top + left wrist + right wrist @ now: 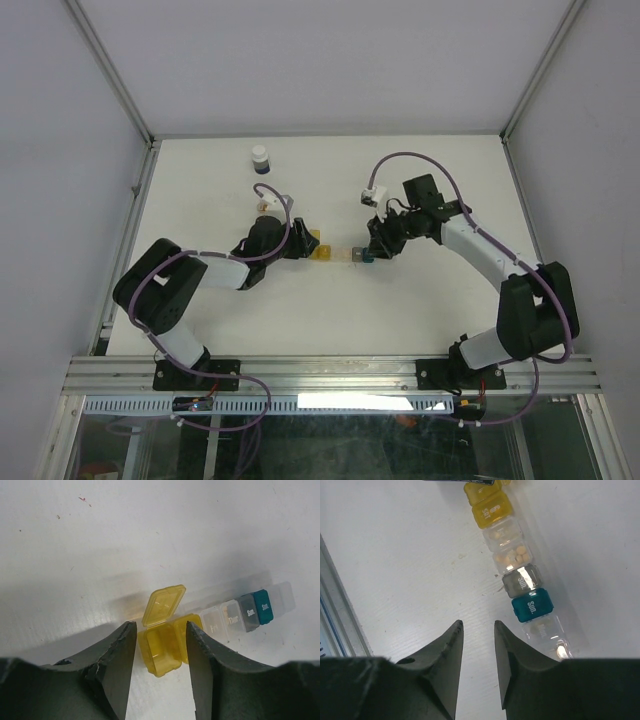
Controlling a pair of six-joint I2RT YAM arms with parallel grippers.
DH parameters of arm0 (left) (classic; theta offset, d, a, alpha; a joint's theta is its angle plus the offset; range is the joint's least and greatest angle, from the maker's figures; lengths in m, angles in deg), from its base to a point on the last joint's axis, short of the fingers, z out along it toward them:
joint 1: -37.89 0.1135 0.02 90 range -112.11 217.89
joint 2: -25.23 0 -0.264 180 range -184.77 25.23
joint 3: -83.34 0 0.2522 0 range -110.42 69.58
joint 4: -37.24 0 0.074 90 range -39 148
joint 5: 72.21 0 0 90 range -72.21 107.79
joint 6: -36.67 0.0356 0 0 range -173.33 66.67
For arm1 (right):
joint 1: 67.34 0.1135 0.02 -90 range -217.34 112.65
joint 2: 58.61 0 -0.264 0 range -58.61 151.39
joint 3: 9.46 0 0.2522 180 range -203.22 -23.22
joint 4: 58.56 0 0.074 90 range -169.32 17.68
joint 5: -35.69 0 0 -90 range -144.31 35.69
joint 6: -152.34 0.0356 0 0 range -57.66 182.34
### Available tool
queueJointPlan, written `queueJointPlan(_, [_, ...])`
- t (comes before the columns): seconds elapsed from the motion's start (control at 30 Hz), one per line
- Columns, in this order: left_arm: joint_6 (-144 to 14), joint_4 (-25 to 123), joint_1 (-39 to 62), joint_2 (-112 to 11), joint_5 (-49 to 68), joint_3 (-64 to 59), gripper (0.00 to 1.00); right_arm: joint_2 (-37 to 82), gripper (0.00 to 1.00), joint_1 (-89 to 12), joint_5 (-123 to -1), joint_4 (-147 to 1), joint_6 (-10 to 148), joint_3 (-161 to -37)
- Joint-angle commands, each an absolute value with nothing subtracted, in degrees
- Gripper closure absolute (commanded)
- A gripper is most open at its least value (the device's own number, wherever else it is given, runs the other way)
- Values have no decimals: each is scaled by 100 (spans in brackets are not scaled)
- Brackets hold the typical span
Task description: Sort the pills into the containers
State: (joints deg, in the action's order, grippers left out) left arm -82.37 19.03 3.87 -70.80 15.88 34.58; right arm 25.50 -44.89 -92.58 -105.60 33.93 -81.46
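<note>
Containers (338, 253) lay as one joined strip at mid-table, running from 9 to 3 o'clock between the two arms. Close under its own camera, the left gripper (160, 626) straddled the yellow end cell (159, 655), whose lid (164, 605) stood flipped up. Its jaws were moderately parted on either side, and whether they pressed the walls I could not tell. Beyond came a clear cell (232, 620) marked "Thur.", then a grey cell (248, 612) and a teal cell (264, 607), both reading "Sun.". The right gripper (477, 624) showed a narrow, empty gap with the strip at its 1 o'clock, where small pale pills (515, 558) sat in a clear compartment. Farthest, toward 12 o'clock on the table (400, 330), stood a white-capped bottle (260, 158).
</note>
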Motion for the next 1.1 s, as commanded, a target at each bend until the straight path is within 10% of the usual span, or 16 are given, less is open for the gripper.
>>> queueJointPlan(0.0, [-8255, 1839, 436, -6943, 1399, 3389, 56, 2366, 66, -4699, -9807, -10492, 3317, -8122])
queueJointPlan(1.07, [-8873, 1699, -792, -8076, 645, 2092, 54, 1833, 65, -5350, -10304, -10659, 3145, -7944])
